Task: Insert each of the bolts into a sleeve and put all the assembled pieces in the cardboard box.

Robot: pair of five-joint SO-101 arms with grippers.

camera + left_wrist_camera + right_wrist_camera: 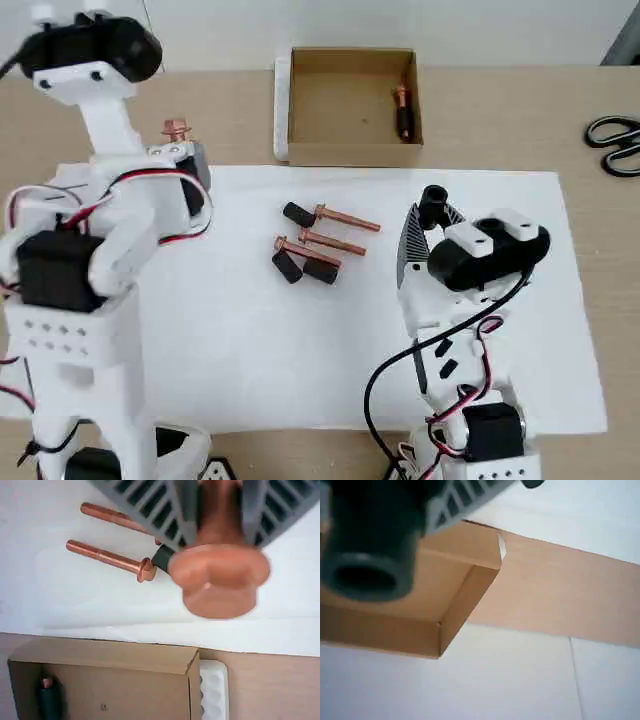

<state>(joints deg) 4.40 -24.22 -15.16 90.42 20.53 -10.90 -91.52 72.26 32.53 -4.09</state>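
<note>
over the left side of the white sheet point(250, 350), my left gripper point(180, 148) is closed tight on a copper bolt point(176, 129), whose head sticks out past the fingertips. my right gripper point(428, 222), near the sheet's right side, is clamped around a black sleeve point(432, 203). between my two arms, three loose bolts point(333, 242) lie among three loose sleeves point(321, 270) on the sheet. the cardboard box point(300, 100) sits on the surface point(500, 120) just beyond the sheet's far edge, with one assembled piece point(403, 112) by its right wall. scissors point(615, 142) lie far right.
</note>
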